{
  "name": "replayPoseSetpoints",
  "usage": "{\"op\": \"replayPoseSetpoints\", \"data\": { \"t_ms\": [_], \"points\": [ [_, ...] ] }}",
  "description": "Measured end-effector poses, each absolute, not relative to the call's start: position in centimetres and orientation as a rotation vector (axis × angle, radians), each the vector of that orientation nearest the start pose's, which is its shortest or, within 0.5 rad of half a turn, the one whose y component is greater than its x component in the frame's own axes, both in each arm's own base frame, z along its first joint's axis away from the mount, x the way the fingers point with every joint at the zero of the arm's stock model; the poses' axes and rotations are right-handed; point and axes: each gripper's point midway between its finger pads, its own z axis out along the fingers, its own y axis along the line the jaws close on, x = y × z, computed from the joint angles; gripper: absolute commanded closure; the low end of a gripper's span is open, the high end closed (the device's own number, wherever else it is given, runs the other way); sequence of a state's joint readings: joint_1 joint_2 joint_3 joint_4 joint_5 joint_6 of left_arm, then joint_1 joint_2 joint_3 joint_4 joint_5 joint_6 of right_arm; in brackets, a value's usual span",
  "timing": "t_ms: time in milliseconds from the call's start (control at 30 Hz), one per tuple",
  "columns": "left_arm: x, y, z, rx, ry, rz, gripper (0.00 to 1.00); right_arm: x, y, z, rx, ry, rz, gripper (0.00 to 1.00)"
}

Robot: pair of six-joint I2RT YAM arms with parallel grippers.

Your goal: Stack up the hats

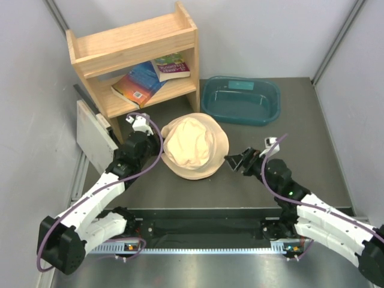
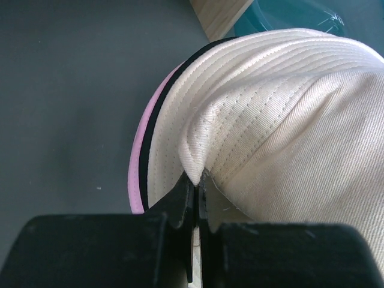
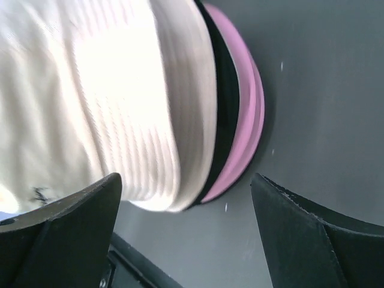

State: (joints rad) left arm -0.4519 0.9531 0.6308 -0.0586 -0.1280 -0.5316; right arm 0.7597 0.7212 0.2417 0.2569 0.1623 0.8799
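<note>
I see the tan bucket hat (image 1: 191, 146) lying on top of the black hat (image 3: 222, 114) and pink hat (image 3: 243, 120), stacked on the table (image 1: 300, 156) near the teal tub (image 1: 241, 99). My left gripper (image 2: 195, 195) pinches the tan brim. My right gripper (image 3: 186, 186) gapes just beside the stack, holding nothing.

Shows cream hat (image 1: 191, 146), brim ringed with rows of matching stitching, over black hat (image 3: 223, 108) and pink hat (image 3: 247, 120). Sets them against dark grey table (image 1: 240, 186), teal tub (image 1: 240, 102), pale wood shelf (image 1: 138, 42) holding blue-and-orange book (image 1: 141, 84). Pairs white arms (image 1: 96, 198), black at the joints, with purple cables (image 1: 153, 157). Frames all in pale grey walls (image 1: 258, 30).
</note>
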Motion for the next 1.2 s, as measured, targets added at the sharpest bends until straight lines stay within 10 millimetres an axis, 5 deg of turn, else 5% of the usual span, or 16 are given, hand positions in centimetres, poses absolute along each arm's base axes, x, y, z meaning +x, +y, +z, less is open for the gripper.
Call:
{"op": "replayPoseSetpoints", "data": {
  "t_ms": [267, 433, 933, 1033, 1200],
  "points": [
    [31.5, -14.7, 18.2, -0.133, 1.960, -0.499, 1.00, 26.6, 18.8, 21.0, 0.132, 1.725, 0.950, 0.27],
    [31.9, -14.8, 18.2, -0.128, 1.955, -0.498, 1.00, 28.4, 19.8, 20.7, 0.035, 1.744, 1.020, 0.32],
    [32.0, -14.8, 18.3, -0.122, 1.950, -0.497, 1.00, 27.4, 23.7, 20.0, -0.190, 1.760, 1.236, 0.41],
    [32.0, -14.7, 18.3, -0.121, 1.948, -0.496, 1.00, 27.3, 24.1, 19.8, -0.200, 1.764, 1.269, 0.51],
    [32.1, -14.7, 18.3, -0.122, 1.947, -0.494, 1.00, 27.4, 24.5, 19.8, -0.196, 1.757, 1.307, 1.00]
  ]
}}
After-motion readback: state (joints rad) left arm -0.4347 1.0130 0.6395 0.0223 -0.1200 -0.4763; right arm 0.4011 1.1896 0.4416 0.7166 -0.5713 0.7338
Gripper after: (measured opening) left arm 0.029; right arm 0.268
